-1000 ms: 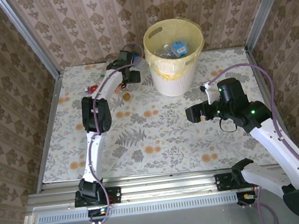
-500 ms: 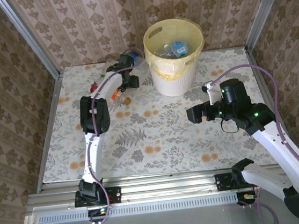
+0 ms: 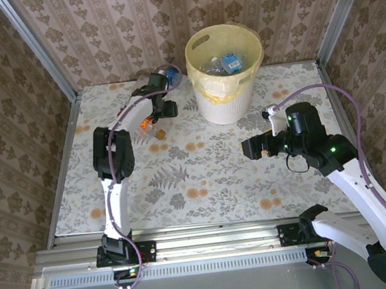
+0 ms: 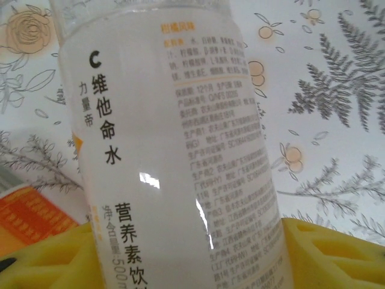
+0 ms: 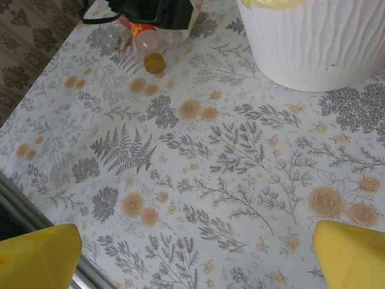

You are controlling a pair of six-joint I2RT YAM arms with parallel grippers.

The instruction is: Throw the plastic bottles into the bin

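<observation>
left gripper [image 3: 155, 114] pinching a clear bottle [image 4: 174, 156] near far edge of table [image 3: 204, 178], right gripper [image 5: 197, 253] spread wide, bin [image 3: 229, 104] at far edge

The top external camera hangs high behind the arm bases and looks down and forward, far enough off to take in the whole desk [image 3: 204, 178] and the bin [image 3: 225, 71] against the back wall. The left wrist camera sits almost against a clear bottle [image 4: 174, 156], looking past its own yellow fingers [image 4: 328, 247] to a small patch of desk behind. The right wrist camera looks slantwise down from farther off, across the desk's middle toward the far left, its yellow fingertips [image 5: 36, 253] in the bottom corners. It shares the bin's white base and that bottle's spot with the overhead view.
</observation>
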